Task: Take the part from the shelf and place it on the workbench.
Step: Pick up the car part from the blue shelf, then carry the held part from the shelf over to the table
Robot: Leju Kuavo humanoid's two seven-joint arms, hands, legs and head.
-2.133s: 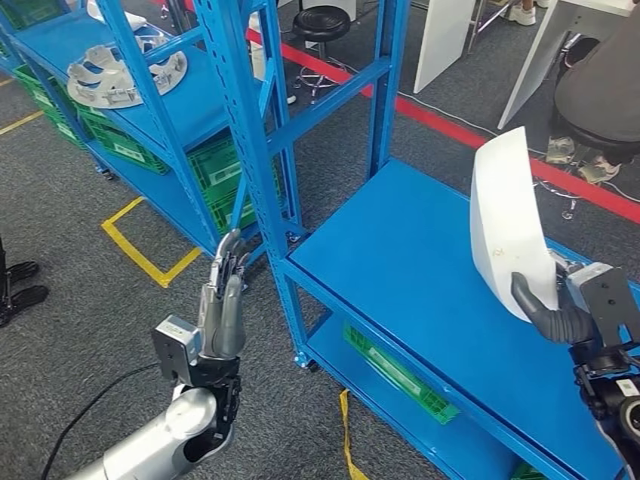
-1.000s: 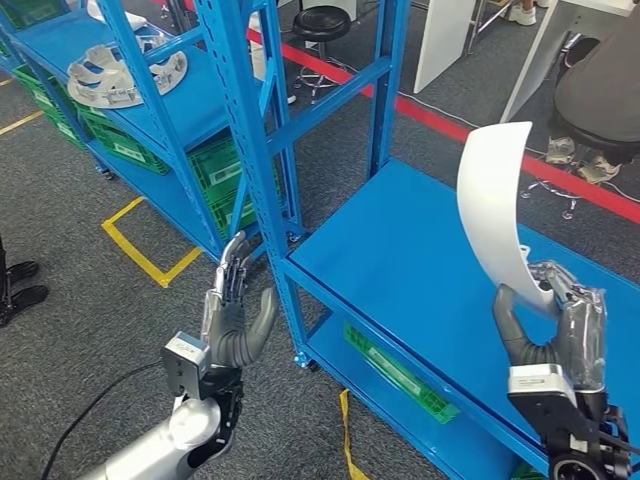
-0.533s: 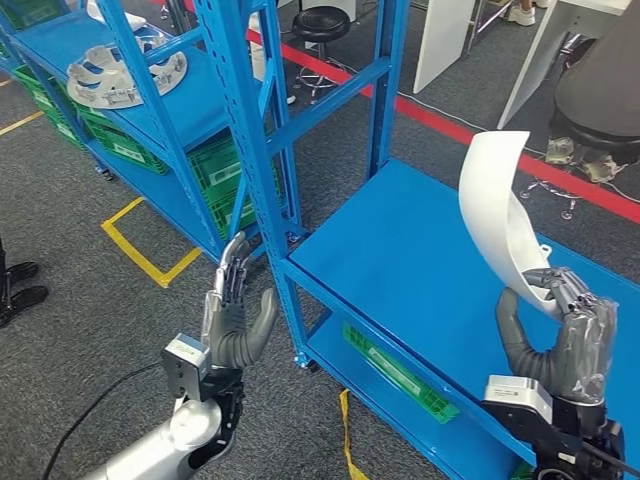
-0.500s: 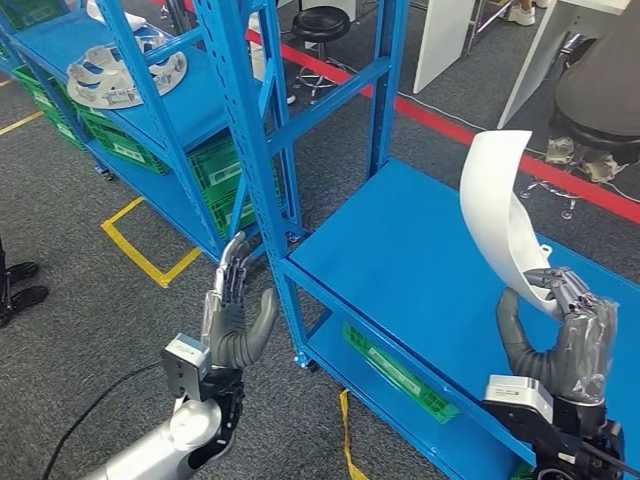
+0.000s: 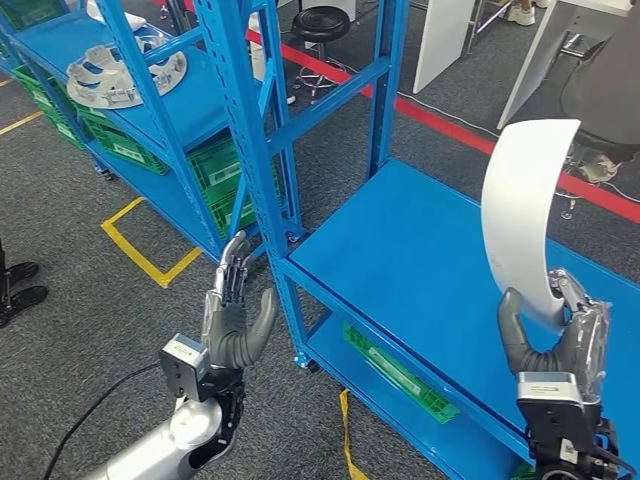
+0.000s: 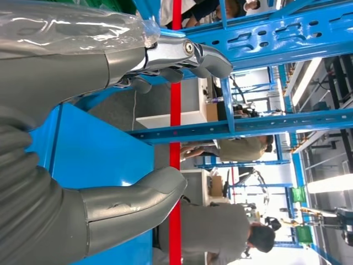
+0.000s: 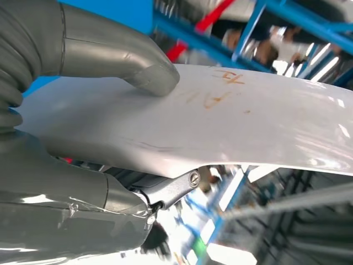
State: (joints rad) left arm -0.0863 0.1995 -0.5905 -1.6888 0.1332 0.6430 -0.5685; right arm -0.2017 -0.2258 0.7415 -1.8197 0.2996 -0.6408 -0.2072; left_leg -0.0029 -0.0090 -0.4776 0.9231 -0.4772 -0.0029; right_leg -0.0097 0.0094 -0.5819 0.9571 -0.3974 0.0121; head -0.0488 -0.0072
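The blue workbench (image 5: 407, 250) is seen from 12 o'clock down to 4 o'clock in the head view, a broad flat deck with a lower deck beneath it, where a green crate (image 5: 400, 375) lies flat. A blue shelf rack (image 5: 151, 90) is set at 10 to 11 o'clock, joined to the workbench by perforated blue uprights (image 5: 245, 130); green crates (image 5: 219, 180) are stacked under its deck, and pale skeletal parts (image 5: 113, 75) are laid on top of it. Grey carpet (image 5: 83, 290) is spread at 8 to 9 o'clock, marked with yellow floor tape (image 5: 143, 255), and a red floor line (image 5: 445, 125) is run behind the workbench toward 2 o'clock.

The part (image 5: 524, 215), a curved white panel, is held upright above the workbench's far-right portion at 3 o'clock, clear of the deck. Its lower edge is pinched by the right hand (image 5: 555, 335), the thumb being pressed against one face and the fingers against the other; in the right wrist view the thumb (image 7: 137, 61) is seen flat on the part (image 7: 233, 127), where faint orange scribbles are marked.

The left hand (image 5: 230, 310) is raised at 7 o'clock over the carpet, just beside the upright, with nothing in it; its fingers are held straight and together, the thumb spread apart.

A black stool (image 5: 321, 22) is placed at 12 o'clock.
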